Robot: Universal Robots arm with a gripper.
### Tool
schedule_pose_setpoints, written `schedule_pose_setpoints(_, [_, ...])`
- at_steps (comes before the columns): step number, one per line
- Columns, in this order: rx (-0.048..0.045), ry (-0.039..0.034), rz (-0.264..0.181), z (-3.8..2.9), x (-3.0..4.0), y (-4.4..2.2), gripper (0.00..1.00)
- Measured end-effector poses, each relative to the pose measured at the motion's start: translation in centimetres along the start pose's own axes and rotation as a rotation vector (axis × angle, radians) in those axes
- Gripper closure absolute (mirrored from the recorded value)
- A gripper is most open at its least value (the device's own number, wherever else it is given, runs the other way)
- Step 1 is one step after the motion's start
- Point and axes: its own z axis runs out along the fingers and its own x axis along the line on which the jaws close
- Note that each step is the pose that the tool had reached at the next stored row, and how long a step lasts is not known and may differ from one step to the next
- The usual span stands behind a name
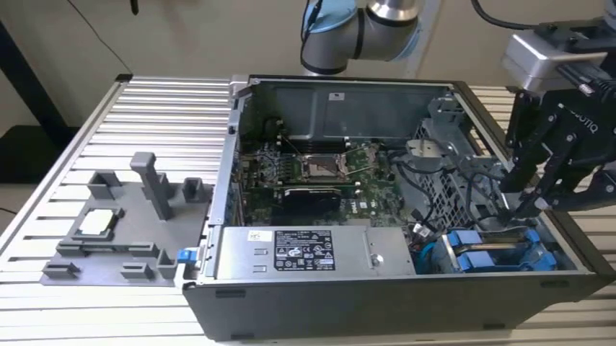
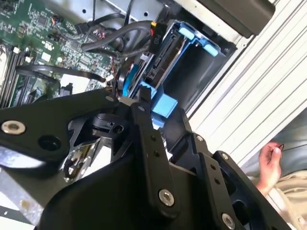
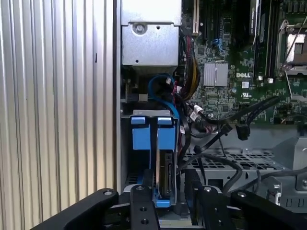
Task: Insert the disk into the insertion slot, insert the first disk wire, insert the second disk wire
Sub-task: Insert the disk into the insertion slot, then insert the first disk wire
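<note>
The disk [image 3: 163,178] stands on edge in its blue carrier, down inside the insertion slot [image 3: 124,158] at the case corner on the exterior view's right. My gripper [image 1: 532,205] is above that bay, part open and holding nothing. A black wire connector [image 2: 158,34] on grey cables hangs close to the disk's far end [image 2: 168,55]. I cannot tell whether it is plugged in.
A second blue carrier [image 3: 141,133] sits beside the disk. Loose black cables [image 3: 218,129] cross between bay and motherboard [image 1: 318,169]. The silver power-supply box [image 1: 288,252] fills the case front. A grey fixture [image 1: 125,223] stands on the slatted table [image 1: 144,130]. A person's hand [image 2: 271,160] is nearby.
</note>
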Motion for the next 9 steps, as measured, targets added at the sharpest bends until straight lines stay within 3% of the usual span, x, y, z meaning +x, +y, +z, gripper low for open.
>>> schedule_pose_setpoints(4, [0.0692, -0.0029, -0.001, 0.02, 0.0, 0.21, 0.6])
schedule_pose_setpoints(6, [0.0742, -0.0034, -0.003, 0.27, 0.0, 0.18, 0.6])
schedule_pose_setpoints(9, [0.0698, -0.0047, -0.019, 0.48, 0.01, -0.18, 0.6])
